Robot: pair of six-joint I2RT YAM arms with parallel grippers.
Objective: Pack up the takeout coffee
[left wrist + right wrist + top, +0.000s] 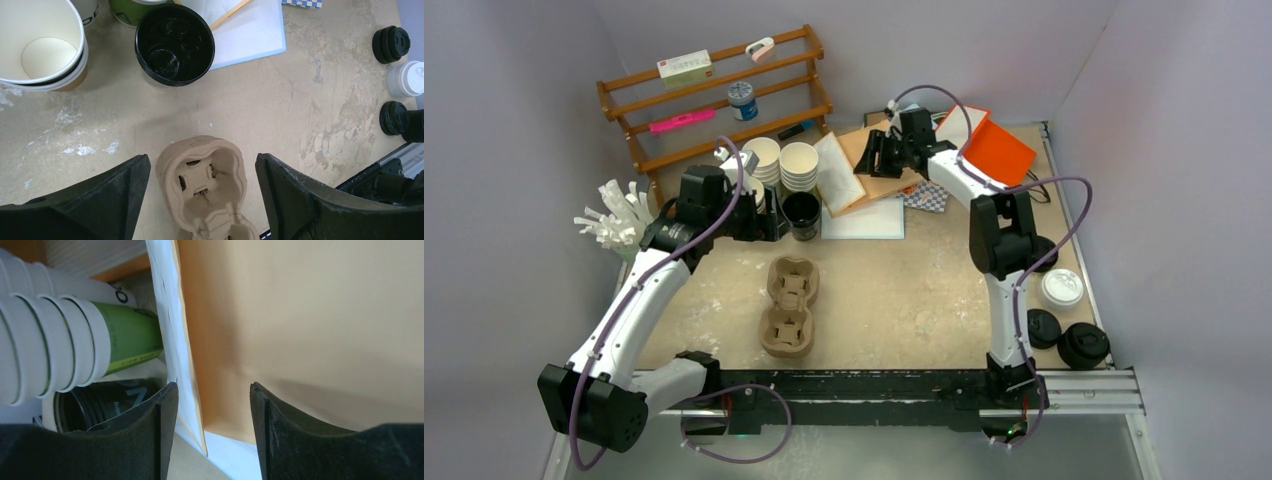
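Three stacks of paper cups, white inside, stand at the back: two behind and one (764, 158) nearer. In the left wrist view the nearer stack (45, 50) shows a kraft-brown wall at its base. No cup has a lid on. My left gripper (769, 215) (202, 157) is open and empty, hovering beside the all-black cup (802, 213) (175, 42), above the pulp cup tray (789, 305) (205, 185). My right gripper (871, 155) (212, 385) is open, its jaws either side of the edge of a flat kraft paper bag (884, 165) (300, 315).
Loose lids lie at the right edge: a white one (1062, 288) and black ones (1084, 345) (1042, 328). An orange sheet (997, 150) lies at the back right. A wooden rack (714, 95) stands at the back left, white cutlery (614, 225) beside it.
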